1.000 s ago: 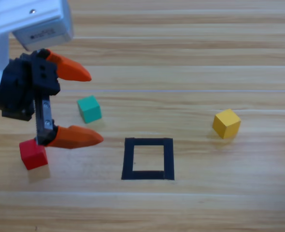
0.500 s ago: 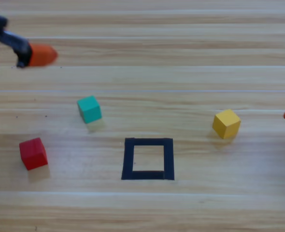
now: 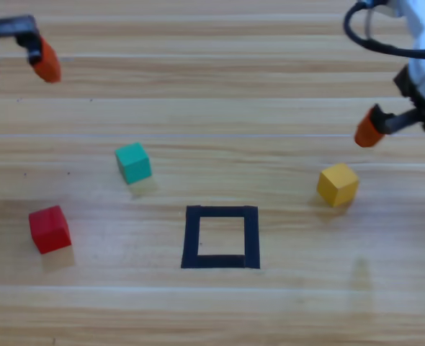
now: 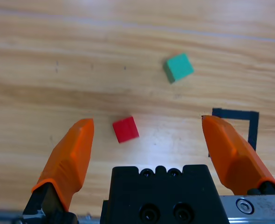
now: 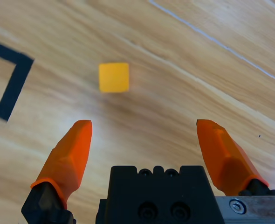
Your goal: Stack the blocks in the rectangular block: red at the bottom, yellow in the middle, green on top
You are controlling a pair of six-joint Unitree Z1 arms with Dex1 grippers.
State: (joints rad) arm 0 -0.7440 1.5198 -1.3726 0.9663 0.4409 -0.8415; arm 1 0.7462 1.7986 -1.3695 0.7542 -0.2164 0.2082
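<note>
Stacking not begun: tape square (image 3: 220, 237) empty (bare wood inside). Three cubes, one per colour, all loose on surface (image 3: 270, 310): red cube (image 3: 50, 229) far left, green cube (image 3: 133, 162) upper left, yellow cube (image 3: 337, 184) right. Left claw (image 4: 147, 140) wide open, holding nothing, at top-left edge; right claw (image 5: 144, 140) wide open, empty, near yellow cube.

Taped square (image 3: 221, 237) low at centre, two cubes (image 3: 133, 162) (image 3: 50, 229) to its left, third cube (image 3: 337, 184) right, all apart.
</note>
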